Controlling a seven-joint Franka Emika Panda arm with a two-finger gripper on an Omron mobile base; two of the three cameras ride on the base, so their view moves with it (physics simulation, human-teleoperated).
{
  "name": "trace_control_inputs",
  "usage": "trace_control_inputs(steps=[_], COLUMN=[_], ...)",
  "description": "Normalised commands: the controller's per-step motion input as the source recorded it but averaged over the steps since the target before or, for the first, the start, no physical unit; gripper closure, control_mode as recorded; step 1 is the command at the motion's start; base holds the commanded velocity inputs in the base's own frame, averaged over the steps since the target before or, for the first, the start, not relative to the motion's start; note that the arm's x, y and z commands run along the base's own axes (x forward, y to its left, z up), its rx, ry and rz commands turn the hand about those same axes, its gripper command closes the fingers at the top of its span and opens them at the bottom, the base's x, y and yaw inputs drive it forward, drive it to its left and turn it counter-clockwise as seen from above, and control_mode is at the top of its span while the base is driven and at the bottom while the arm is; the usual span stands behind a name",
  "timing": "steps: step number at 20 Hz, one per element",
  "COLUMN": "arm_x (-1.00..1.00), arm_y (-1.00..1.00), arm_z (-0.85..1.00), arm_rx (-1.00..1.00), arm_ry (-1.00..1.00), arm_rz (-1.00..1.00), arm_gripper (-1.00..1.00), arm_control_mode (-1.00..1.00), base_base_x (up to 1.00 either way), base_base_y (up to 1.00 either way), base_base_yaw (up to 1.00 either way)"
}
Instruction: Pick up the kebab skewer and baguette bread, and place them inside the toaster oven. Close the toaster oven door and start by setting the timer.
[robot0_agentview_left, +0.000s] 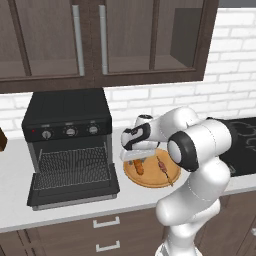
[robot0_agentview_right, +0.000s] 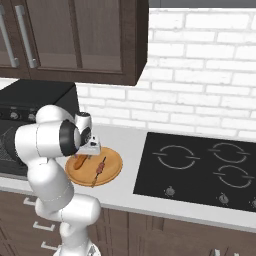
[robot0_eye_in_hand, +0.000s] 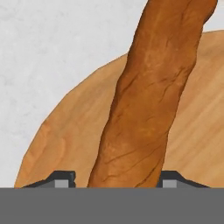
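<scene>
- Baguette bread (robot0_eye_in_hand: 148, 100) lies on the wooden plate (robot0_eye_in_hand: 65, 144), tool (robot0_eye_in_hand: 117, 181) straddling it, jaws partly apart, grip unconfirmed.
- Squeeze mid-loaf, then lift straight; skewer (robot0_agentview_left: 163, 167) sits at three o'clock.

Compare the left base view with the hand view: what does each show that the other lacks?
Left base view alone: the toaster oven with its door dropped open and the rack bare, the skewer on the wooden plate, the upper cabinets.

Hand view alone: the end effector straddling the bread, a fingertip on each side; contact is not clear.

Both: the bread lying on the plate, on the pale counter.
</scene>
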Motion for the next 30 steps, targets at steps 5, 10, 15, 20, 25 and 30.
trace_control_inputs(steps=[5,10,15,20,25,30], arm_x=[-0.17,-0.50,-0.76,-0.69,-0.85,-0.62], arm_y=[-0.13,-0.11,-0.04,0.00,0.03,0.38], arm_z=[0.22,0.87,0.81,0.74,0.45,0.27], arm_rx=[0.01,0.06,0.07,0.10,0.06,0.02], arm_ry=[-0.02,-0.01,0.00,0.00,0.00,0.00], arm_rz=[-0.05,-0.08,-0.14,-0.23,-0.28,-0.36], arm_gripper=[1.00,1.00,1.00,1.00,1.00,1.00], arm_control_mode=[-1.00,-1.00,-1.00,-1.00,-1.00,-1.00], base_base_x=[0.00,0.00,0.00,0.00,0.00,0.00], base_base_y=[0.00,0.00,0.00,0.00,0.00,0.00], base_base_yaw=[0.00,0.00,0.00,0.00,0.00,0.00])
